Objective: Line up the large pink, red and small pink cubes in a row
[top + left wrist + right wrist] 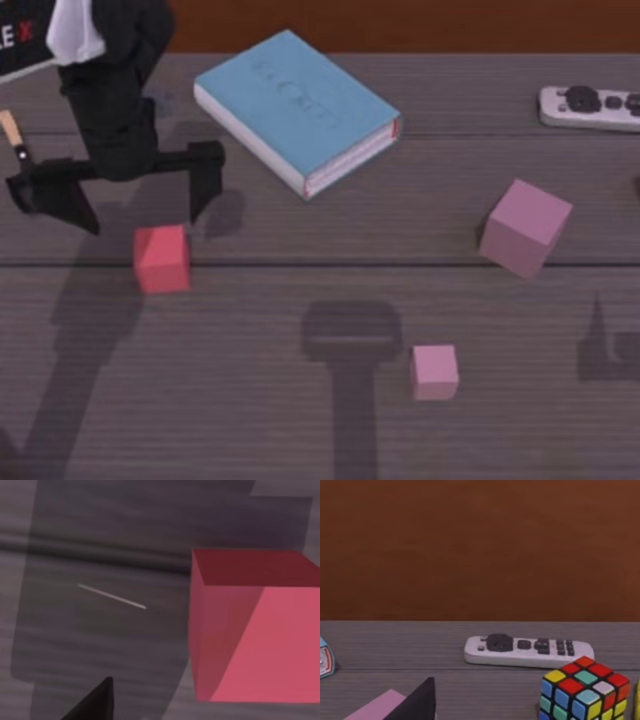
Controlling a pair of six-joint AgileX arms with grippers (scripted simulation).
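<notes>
The red cube (162,258) sits at the left of the table and fills one side of the left wrist view (255,630). My left gripper (130,195) hovers just behind it, open wide with nothing between its fingers (95,702). The large pink cube (524,227) stands at the right, turned at an angle. The small pink cube (434,371) lies nearer the front, right of centre. My right arm is outside the top view. One dark finger (420,702) of my right gripper shows beside a corner of the large pink cube (375,707), holding nothing.
A blue book (297,108) lies at the back, between centre and left. A white remote (590,107) is at the back right. A colourful puzzle cube (582,690) stands near my right gripper. A small wooden-handled tool (12,133) lies at the far left edge.
</notes>
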